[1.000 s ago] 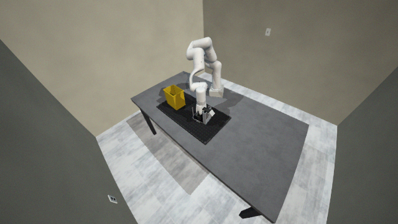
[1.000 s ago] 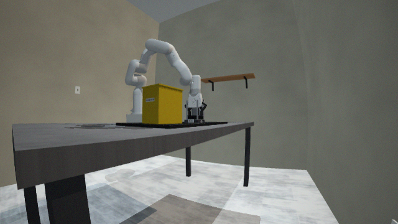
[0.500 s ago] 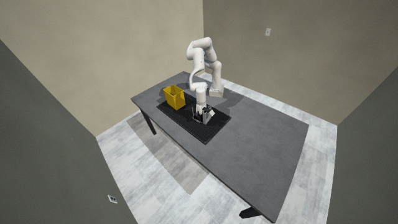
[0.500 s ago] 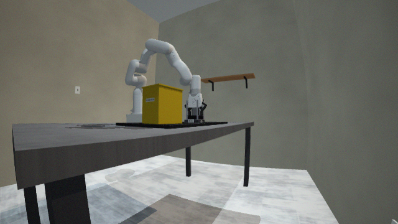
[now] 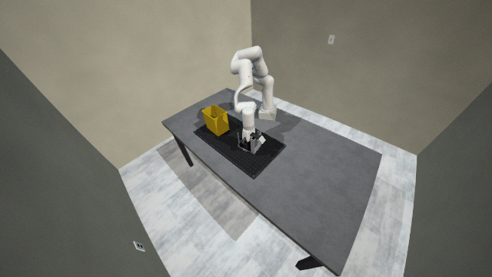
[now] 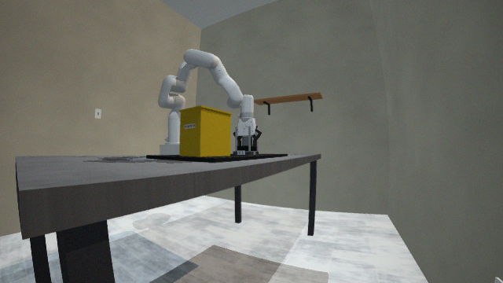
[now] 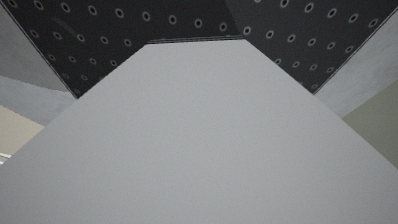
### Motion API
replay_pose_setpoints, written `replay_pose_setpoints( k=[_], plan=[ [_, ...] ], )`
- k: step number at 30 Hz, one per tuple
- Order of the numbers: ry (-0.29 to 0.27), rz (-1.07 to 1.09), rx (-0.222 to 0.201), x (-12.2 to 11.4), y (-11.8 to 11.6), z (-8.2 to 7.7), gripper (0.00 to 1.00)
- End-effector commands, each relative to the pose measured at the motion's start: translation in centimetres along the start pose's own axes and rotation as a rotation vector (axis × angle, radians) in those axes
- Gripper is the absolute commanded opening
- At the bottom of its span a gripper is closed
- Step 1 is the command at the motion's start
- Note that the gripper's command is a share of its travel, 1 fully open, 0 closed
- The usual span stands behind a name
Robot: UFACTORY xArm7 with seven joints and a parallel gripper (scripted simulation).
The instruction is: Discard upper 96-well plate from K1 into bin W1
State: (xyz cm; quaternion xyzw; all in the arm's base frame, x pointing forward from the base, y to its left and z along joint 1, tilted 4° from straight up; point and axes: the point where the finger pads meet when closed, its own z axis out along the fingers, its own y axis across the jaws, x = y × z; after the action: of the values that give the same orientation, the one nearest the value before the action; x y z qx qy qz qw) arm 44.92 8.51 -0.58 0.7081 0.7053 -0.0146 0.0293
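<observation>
Your white arm (image 5: 246, 73) reaches down over the black perforated mat (image 5: 265, 159), and its gripper (image 5: 247, 141) is clamped on the upper plate (image 7: 200, 145), jaws spread wide across the plate's body. The plate sits directly between and beneath the fingers at the small rack (image 6: 246, 151), a pale part of it showing just to the gripper's right in the top view. From the wrist camera, you see the rack's flat grey upright wall fill almost the whole view close to the camera, with the mat's dotted surface visible past its far edge. Whether the plate rests on the rack or has cleared it, you cannot tell; the lower plate is hidden.

The yellow bin (image 5: 216, 119) stands upright on the same mat, near the gripper and to its left in the top view, its mouth open. In the exterior view the bin (image 6: 205, 131) rises just beside the gripper (image 6: 247, 142), its rim above the fingers. The arm's base (image 5: 269, 114) stands behind the gripper on the dark grey table (image 5: 327, 181).
</observation>
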Motion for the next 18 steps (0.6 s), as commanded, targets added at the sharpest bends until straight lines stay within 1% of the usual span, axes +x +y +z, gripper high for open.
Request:
replay_pose_setpoints(
  k=[1,10,18],
  plan=[
    [0.001,0.0,-0.004,0.04,0.15,-0.14,0.0],
    [0.001,0.0,-0.004,0.04,0.16,-0.27,0.0],
    [0.001,0.0,-0.004,0.04,0.16,-0.81,0.0]
  ],
)
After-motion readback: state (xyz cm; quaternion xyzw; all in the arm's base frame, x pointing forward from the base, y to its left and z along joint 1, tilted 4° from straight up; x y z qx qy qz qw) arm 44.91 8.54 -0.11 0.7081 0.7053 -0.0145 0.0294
